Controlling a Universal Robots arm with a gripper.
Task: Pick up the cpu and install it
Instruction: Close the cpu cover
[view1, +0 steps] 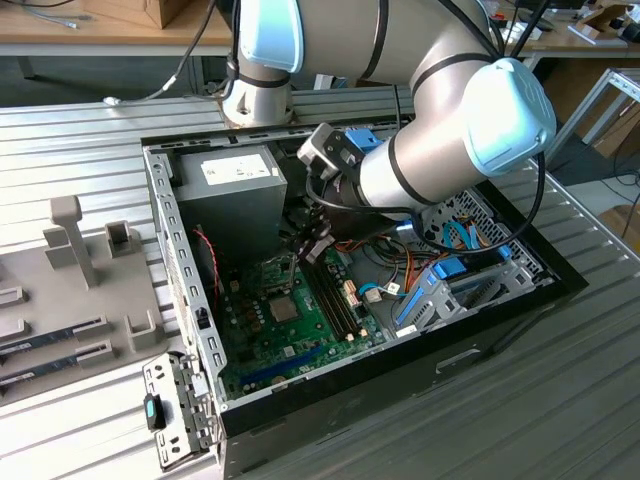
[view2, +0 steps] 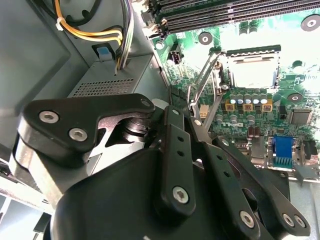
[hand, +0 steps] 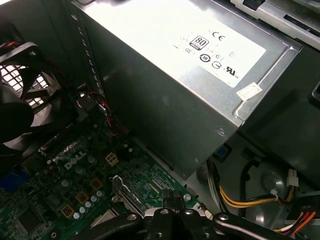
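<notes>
Gripper (view2: 192, 117) poised just above motherboard (view1: 290, 330), fingers apparently closed and empty, beside raised socket frame (view2: 205, 82); cpu (view2: 253, 71) already seated in socket, retention frame not yet shut.

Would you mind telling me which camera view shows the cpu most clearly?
The second wrist view: the cpu lies flat in its socket on the motherboard, its silvery top unobstructed, with the retention frame raised beside it. In the exterior view it is a small grey square below the arm.
</notes>
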